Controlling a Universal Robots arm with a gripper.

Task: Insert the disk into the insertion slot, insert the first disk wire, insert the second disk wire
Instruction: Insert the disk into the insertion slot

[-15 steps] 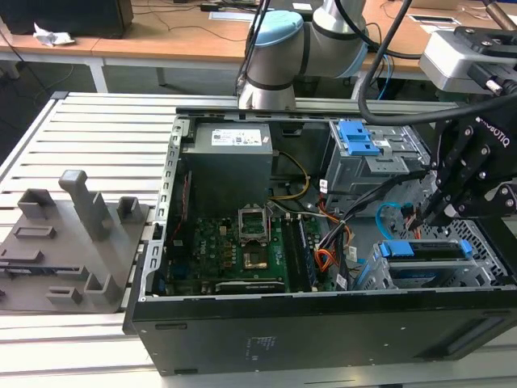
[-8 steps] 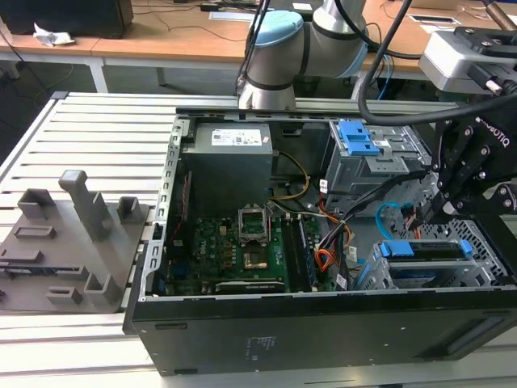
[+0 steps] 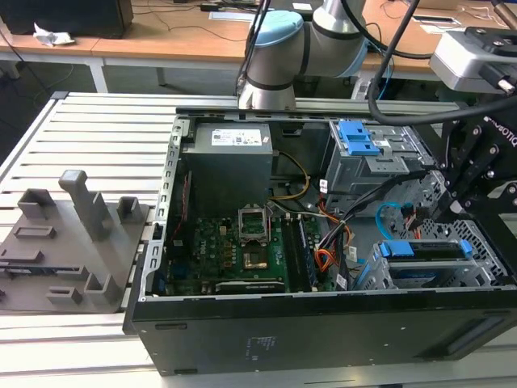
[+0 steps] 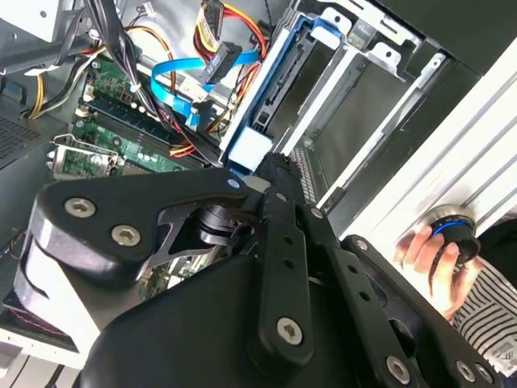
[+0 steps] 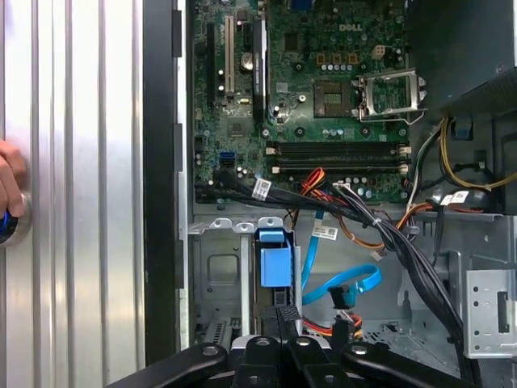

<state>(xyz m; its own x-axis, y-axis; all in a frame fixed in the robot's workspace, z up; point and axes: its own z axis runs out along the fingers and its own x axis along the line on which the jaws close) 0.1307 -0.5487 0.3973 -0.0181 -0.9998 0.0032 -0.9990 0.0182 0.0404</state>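
The disk (image 5: pixel 275 260) stands on edge in the insertion slot (image 5: pixel 212 279), its blue carrier between the grey cage walls. This is at the exterior view's right end of the open computer case (image 3: pixel 242 339). The gripper (image 5: pixel 281 314) hangs right at the carrier's outer end. Its fingers look pressed together with nothing visible between them, and it cannot be told whether the tips touch the blue tab. The disk looks mostly home, but a press that lands off centre could cock the carrier against the cage rails and jam it short of its seat. The likelier trouble is the wiring. The second disk wire (image 4: pixel 182 77) loops just beside the disk's end, and the first disk wire (image 4: pixel 242 18) hangs near it. Both plugs appear loose rather than mated. Either could be trapped between the gripper and the carrier, or hooked by the gripper's open linkage, which would drag a plug out of reach or bend it. A thick black cable bundle (image 5: pixel 404 250) crosses close by and crowds the same gap, so a small sideways drift could snag it too. The circuit board (image 5: pixel 323 105) lies near enough that a tugged cable might strain its sockets. A person's hand (image 4: pixel 420 250) rests on a round knob (image 4: pixel 450 229) at the table's (image 5: pixel 81 162) edge, well apart from the gripper and seemingly out of harm's way.
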